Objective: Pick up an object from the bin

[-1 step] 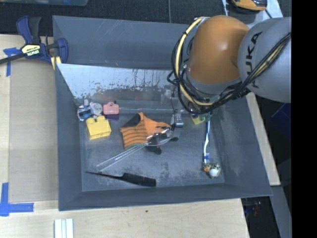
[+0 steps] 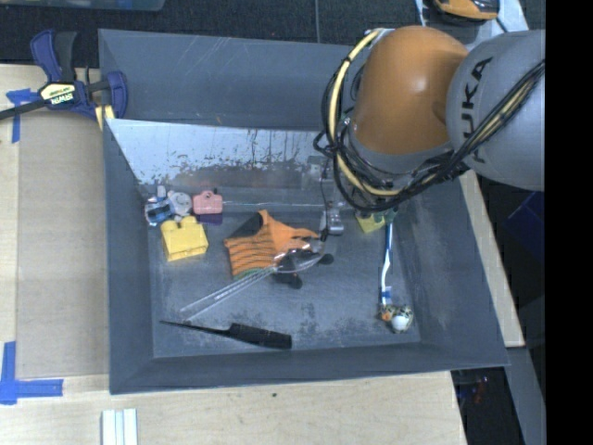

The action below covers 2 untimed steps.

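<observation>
Several small things lie scattered in the bin (image 2: 130, 276), and my gripper (image 2: 332, 222) hangs under the orange wrist cover, mid-bin. It sits just beside the end of an orange, dark-striped glove (image 2: 258, 245) and near the shiny spoon (image 2: 298, 259) lying across the glove's lower edge. Whether the claw is spread or pressed together I cannot tell (the wrist hides most of it). I judge the glove the likeliest pick, so I would come straight down on its bunched middle, clear of the spoon's bowl, and close on cloth rather than metal. There is open floor toward the black-handled knife (image 2: 243, 333) at the front. The sloped back wall (image 2: 232, 151) is near, and a blue-white cord (image 2: 385, 262) lies just beside the wrist, so I would lift vertically.
</observation>
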Available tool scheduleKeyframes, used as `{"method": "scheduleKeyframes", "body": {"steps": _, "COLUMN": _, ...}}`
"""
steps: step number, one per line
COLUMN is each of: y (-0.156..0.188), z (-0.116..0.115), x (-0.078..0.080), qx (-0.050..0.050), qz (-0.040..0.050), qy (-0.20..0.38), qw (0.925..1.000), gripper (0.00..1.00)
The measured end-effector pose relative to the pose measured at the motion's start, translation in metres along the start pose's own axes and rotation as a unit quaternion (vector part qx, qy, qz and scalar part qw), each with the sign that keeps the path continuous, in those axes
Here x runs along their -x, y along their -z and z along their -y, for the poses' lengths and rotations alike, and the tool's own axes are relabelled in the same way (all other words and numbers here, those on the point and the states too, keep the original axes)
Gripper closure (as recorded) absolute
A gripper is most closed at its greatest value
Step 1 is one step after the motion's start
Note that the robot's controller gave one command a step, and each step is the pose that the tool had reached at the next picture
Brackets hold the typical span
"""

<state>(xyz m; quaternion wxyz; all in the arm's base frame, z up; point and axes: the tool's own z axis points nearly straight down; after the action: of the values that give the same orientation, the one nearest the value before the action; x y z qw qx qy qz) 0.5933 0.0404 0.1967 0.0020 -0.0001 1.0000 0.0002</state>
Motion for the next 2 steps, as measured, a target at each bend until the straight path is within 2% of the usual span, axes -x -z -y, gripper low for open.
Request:
{"method": "scheduleKeyframes", "body": {"steps": 1, "y": -0.084, "z": -0.013, "x": 0.013, "qx": 0.0, "qz": 0.0026, "qy": 0.048, "qw": 0.9989, "gripper": 0.0}}
{"method": "scheduleKeyframes", "body": {"steps": 2, "y": -0.116, "z": -0.019, "x": 0.012, "qx": -0.001, "qz": 0.003, "qy": 0.085, "qw": 0.9963, "gripper": 0.0}}
